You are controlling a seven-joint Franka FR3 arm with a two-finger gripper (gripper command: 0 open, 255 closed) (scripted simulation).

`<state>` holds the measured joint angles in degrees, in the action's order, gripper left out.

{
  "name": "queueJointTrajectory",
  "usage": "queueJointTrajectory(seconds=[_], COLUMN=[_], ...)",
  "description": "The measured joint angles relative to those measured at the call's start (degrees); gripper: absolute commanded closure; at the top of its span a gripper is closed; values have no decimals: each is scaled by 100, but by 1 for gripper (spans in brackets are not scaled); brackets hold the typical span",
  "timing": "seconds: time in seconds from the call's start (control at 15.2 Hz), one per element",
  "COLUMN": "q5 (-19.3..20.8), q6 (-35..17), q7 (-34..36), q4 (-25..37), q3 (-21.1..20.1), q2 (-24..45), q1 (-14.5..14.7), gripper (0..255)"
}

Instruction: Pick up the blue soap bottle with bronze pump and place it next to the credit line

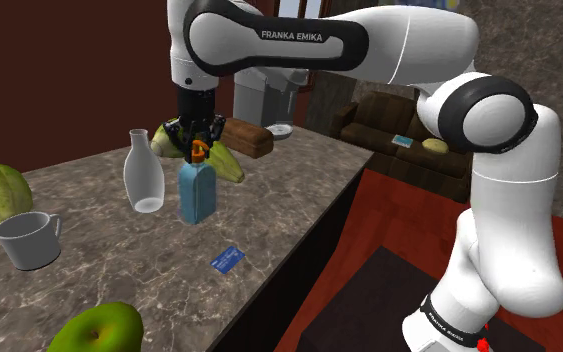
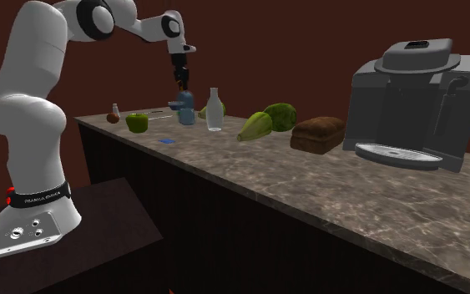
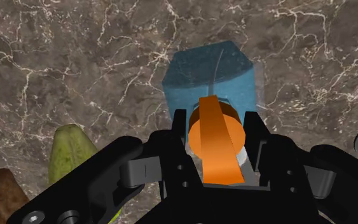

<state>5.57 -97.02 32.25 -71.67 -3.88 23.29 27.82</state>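
- Blue and square-shouldered, the bottle (image 1: 197, 198) stood upright on the marbled stone counter (image 1: 299, 180). It was just beside a white vase (image 1: 144, 172) and well apart from the small blue card (image 1: 227, 260), which lay flat nearer the counter's front edge.
- The step in hand looked like the grasp itself. The bottle's base rested on the counter, so the lift had not begun.
- The black gripper (image 1: 197, 133) hung straight down over the bottle, with the arm reaching in from above.
- In the wrist view the fingers (image 3: 179, 137) were drawn in narrow, one on each side of the orange pump (image 3: 217, 137). They sat flush against it with no gap to be seen, so I judged the pump clasped between them.
- The hold was on the pump alone; the blue body below was untouched.
- The next move called for a straight lift, high enough to free the base without brushing the vase. After that came a carry toward the card, which I took to be the spot the task meant.
- The bottle should be set down upright beside the card, not on it.
- A grip so high on a rounded pump might let the heavy body swing or slip, so a slow carry seemed wise.
- A grey mug (image 1: 29, 240) stood toward the shoulder view's left, away from that path.
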Motion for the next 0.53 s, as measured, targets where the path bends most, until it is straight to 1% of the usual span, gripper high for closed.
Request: queueJointTrajectory(seconds=[0.07, 0.13, 0.26, 0.4, 0.46, 0.53], q5=[30, 50, 103, 166, 177, 180], q6=[150, 194, 462, 940, 1006, 953], q7=[105, 198, 391, 536, 585, 618], q4=[373, 511, 1169, 2343, 2526, 2473], q3=[-27, -50, -90, -105, -109, -113], q2=[232, 336, 742, 1446, 1574, 1578], q1=[99, 178, 377, 606, 664, 684], gripper=[255, 255, 255, 255, 255, 255])
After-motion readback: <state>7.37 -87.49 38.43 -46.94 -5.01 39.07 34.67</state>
